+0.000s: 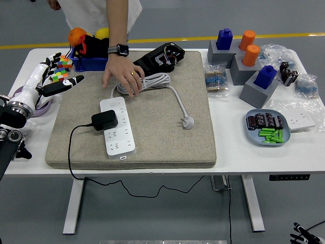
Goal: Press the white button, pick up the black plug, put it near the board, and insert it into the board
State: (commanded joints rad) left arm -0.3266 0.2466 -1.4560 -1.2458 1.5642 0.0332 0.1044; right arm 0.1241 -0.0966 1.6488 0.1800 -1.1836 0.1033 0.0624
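Observation:
The white power strip [118, 127] lies on the grey felt mat [162, 132]. The black plug [104, 120] sits plugged into the strip's left side, its black cable trailing off the mat's front. My left hand [53, 76] is raised at the far left over the table's edge, fingers spread, holding nothing. A person's hand [123, 72] rests on the coiled white cable [155, 81] just beyond the strip. The strip's white plug [187, 122] lies loose on the mat. My right hand's fingers show at the bottom right corner.
A blue bin [94, 61] with orange and yellow balls and colourful cubes [60, 68] stand at the back left. A black device [160, 57] lies at the mat's far edge. Blocks, bags and a blue plate [267, 128] of batteries fill the right side.

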